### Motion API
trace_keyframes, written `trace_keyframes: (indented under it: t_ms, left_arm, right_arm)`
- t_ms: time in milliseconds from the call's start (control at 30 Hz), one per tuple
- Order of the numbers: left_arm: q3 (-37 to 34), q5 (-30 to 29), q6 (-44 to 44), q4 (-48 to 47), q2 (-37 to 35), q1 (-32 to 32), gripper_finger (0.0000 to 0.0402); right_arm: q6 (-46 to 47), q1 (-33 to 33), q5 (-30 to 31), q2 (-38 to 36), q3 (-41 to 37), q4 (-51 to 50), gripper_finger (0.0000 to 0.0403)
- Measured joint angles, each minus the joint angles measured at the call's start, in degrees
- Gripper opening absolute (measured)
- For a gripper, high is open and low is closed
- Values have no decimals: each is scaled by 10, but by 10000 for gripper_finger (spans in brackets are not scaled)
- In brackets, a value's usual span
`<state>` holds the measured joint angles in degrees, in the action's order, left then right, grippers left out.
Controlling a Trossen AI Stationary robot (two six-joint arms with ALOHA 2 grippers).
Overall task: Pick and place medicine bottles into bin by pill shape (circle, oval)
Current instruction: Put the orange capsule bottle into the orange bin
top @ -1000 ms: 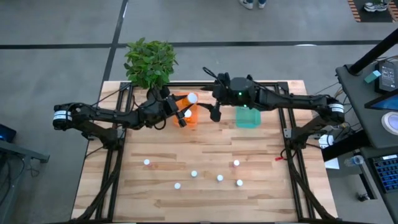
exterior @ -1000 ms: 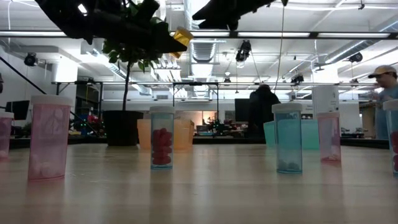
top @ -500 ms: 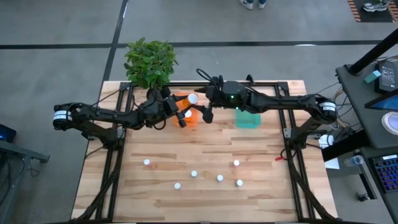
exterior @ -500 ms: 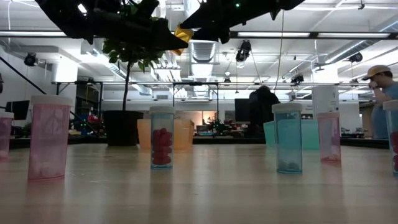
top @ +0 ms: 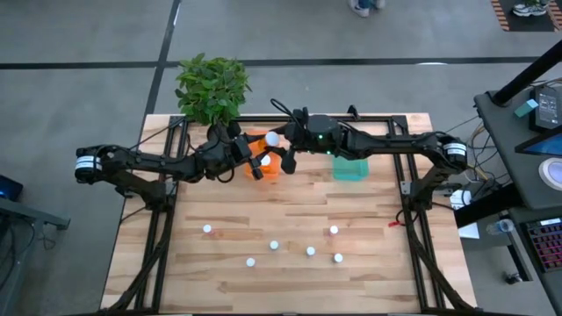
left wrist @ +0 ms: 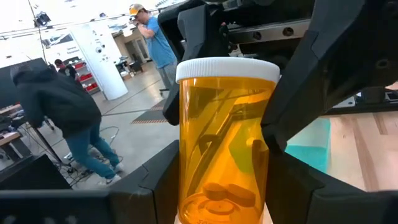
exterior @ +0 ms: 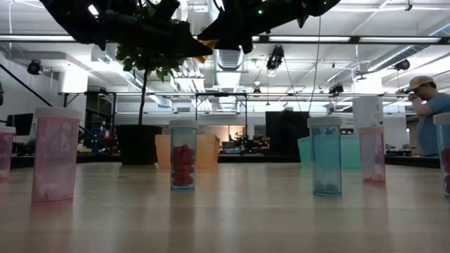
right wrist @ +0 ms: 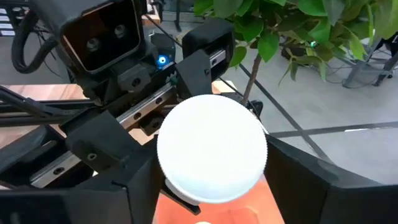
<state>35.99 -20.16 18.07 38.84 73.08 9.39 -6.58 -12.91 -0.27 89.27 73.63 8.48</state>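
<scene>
Both arms meet at the far middle of the table, over the orange tub.

Left gripper: we see it pinching an amber medicine bottle low on the body, one dark finger on each side, white cap pointing toward the right arm. Pills lie at the bottom of the amber bottle in the left wrist view; we cannot tell their shape with confidence.

Right gripper: its fingers stand on either side of the same bottle's cap, spread wider than the cap. We cannot tell whether they touch it. In the right wrist view the cap faces the camera head-on, with the orange tub just below.

Teal-green tub sits beside the orange one, under the right arm. Potted plant at the far left corner of the table.

Six small white-capped bottles stand on the near half of the table: one to the left, the others clustered toward the middle, for instance one at and one at. In the low view, we see a pink bottle, a clear one with red pills and a teal one, all upright and apart.

A person in a cap stands in the room beyond the table.
</scene>
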Motion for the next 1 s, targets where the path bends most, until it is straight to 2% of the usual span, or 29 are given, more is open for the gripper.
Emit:
trace_keyframes:
  t_ms: [133,333,467,600,733,1000]
  left_arm:
    - [0,0,-10,-4,0,0,179]
    - [0,-1,-12,-9,0,0,239]
    - [-4,-37,-1,-42,-9,-1,266]
    - [-14,-54,5,-83,-40,0,274]
    - [-39,-54,4,-85,-93,-1,274]
    - [-83,-25,3,-55,-174,-3,274]
  right_arm:
    - [1,0,-1,1,0,-1,222]
    - [2,0,3,1,0,-2,210]
    - [11,-3,4,1,0,-17,210]
    - [36,-15,7,1,4,-41,210]
    - [53,-37,44,10,18,-93,210]
    - [53,-77,32,114,79,-122,210]
